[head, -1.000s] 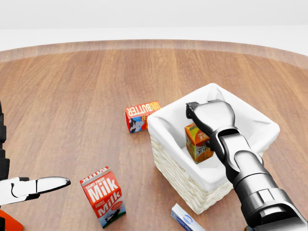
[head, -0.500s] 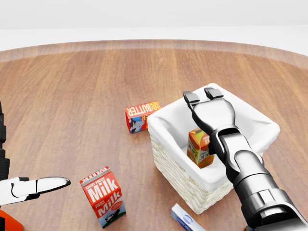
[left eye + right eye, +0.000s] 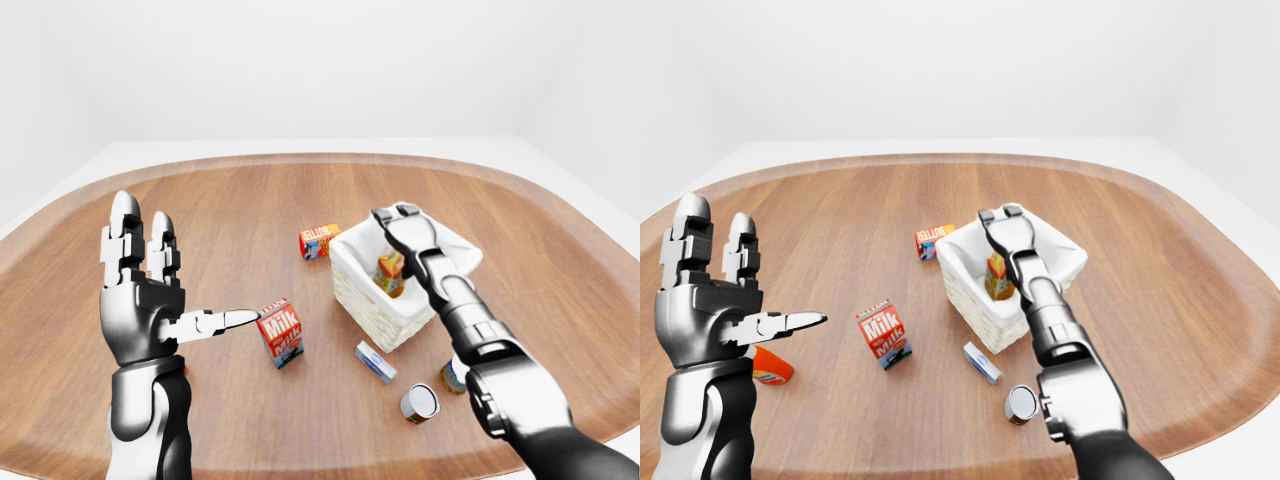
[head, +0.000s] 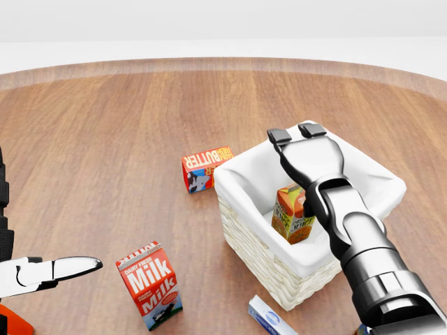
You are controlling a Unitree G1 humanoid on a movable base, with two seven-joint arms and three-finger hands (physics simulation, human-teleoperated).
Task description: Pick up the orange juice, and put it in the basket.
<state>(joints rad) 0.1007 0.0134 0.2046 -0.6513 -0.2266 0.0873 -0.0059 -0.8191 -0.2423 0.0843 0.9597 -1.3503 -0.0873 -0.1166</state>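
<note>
The orange juice carton (image 4: 290, 212) stands slightly tilted inside the white-lined wicker basket (image 4: 246, 236), right of centre in the head view. My right hand (image 4: 295, 132) hovers over the basket just above the carton, with its fingers spread and not touching it. My left hand (image 3: 180, 272) is raised at the left of the left-eye view, open and empty, far from the basket. Only its thumb (image 4: 71, 267) shows in the head view.
A milk carton (image 4: 150, 283) stands at the lower left of the basket, and a butter carton (image 4: 206, 167) lies to the basket's upper left. A small blue-white box (image 4: 269, 317) and a tin can (image 3: 420, 403) lie below the basket. An orange object (image 3: 770, 367) sits by my left arm.
My right hand's fingers opened and rose a little off the orange juice. The carton settled lower and to the right in the basket. The left hand has not moved.
</note>
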